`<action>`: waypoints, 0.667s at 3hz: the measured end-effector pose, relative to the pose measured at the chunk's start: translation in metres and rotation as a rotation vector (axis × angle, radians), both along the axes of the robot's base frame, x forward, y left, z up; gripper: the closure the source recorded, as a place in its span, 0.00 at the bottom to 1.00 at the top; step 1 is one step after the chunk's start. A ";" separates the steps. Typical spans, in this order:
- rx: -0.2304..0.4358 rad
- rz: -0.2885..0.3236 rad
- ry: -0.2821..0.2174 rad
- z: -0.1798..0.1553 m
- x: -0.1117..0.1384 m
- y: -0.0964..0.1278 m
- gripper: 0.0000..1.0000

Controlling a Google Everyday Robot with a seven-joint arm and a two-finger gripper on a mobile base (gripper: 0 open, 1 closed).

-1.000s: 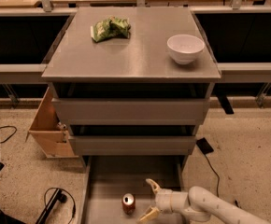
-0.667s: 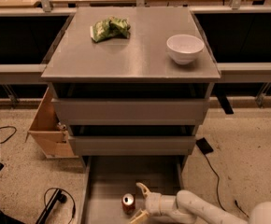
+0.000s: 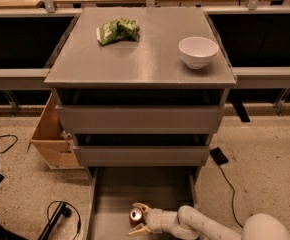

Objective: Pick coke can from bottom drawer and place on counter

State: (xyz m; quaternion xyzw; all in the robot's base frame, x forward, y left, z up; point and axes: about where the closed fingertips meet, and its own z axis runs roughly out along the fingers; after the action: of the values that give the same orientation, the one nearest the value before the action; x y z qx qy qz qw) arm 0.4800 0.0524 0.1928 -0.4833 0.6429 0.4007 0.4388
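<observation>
The coke can (image 3: pixel 135 215) stands upright on the floor of the open bottom drawer (image 3: pixel 115 194), near its front middle. My gripper (image 3: pixel 139 218) reaches in from the lower right. Its two tan fingers (image 3: pixel 140 207) are spread apart, one behind the can and one in front, so the can sits between them. I cannot tell whether the fingers touch the can. The counter (image 3: pixel 140 59) is the grey metal top of the cabinet, well above the drawer.
A white bowl (image 3: pixel 198 51) sits on the counter's right side and a crumpled green bag (image 3: pixel 118 30) at its back left. A tan wooden box (image 3: pixel 52 139) stands left of the cabinet. Black cables (image 3: pixel 60 216) lie on the floor on both sides.
My gripper has moved left and down into the drawer, from beside the can to around it. The can has not moved.
</observation>
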 end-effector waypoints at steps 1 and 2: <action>-0.001 0.002 -0.002 -0.012 0.003 0.004 0.50; -0.001 0.001 -0.002 -0.012 0.004 0.004 0.73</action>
State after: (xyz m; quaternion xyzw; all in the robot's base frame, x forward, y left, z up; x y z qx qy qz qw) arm 0.4839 0.0560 0.1806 -0.4843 0.6423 0.4001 0.4392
